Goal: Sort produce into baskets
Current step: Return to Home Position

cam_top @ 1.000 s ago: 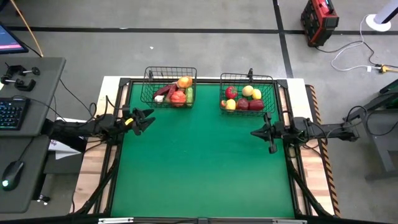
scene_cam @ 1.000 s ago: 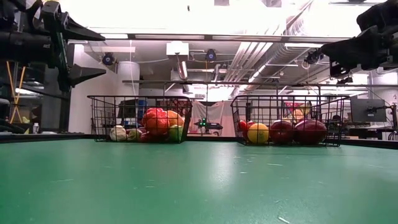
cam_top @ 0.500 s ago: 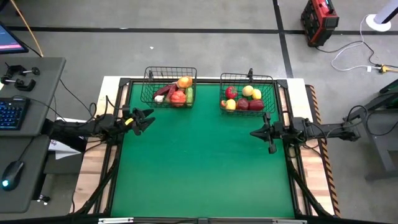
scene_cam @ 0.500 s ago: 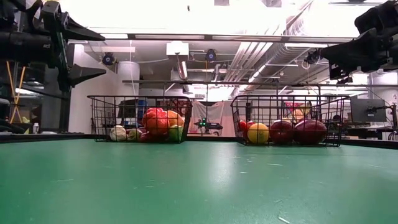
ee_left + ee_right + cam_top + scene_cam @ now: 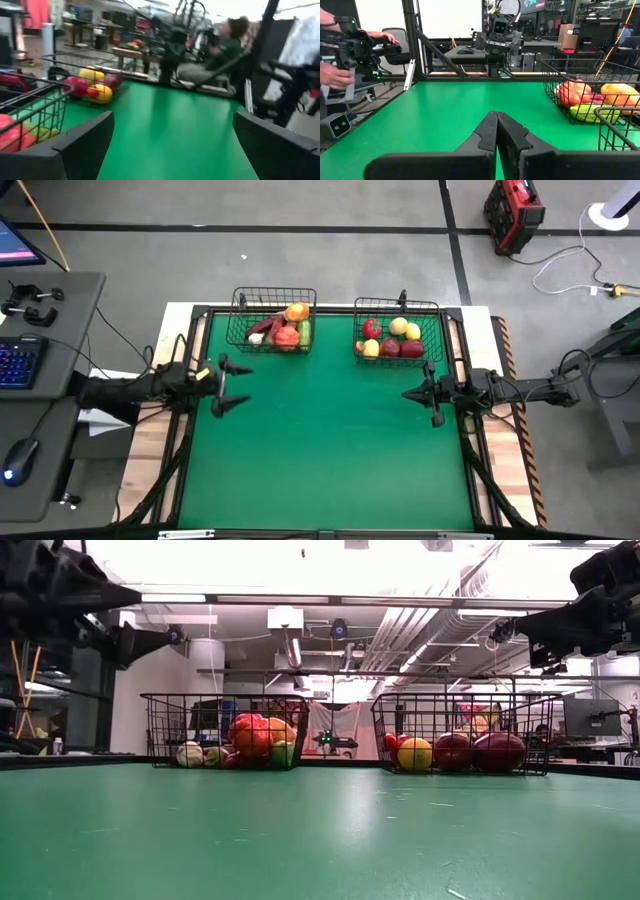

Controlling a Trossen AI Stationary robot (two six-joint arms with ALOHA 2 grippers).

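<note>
Sorting looked done, produce (image 5: 287, 335) filling both baskets (image 5: 275, 290). Left gripper (image 5: 238, 385) fingers gaped empty, right gripper (image 5: 408, 393) fingers met empty. Homing seemed next.

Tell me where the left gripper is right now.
In the high view, the left gripper hovers open and empty over the left edge of the table, just short of the left basket.

Both arms drawn back, grippers pointing toward each other.

The left gripper (image 5: 226, 385) holds its fingers (image 5: 80, 145) spread wide, and its arm runs straight back behind the wrist. Well apart and roughly straight ahead of it, the right gripper (image 5: 408, 393) has its fingers (image 5: 487, 132) pressed together, tips touching. Its own arm stretches level behind it.
</note>
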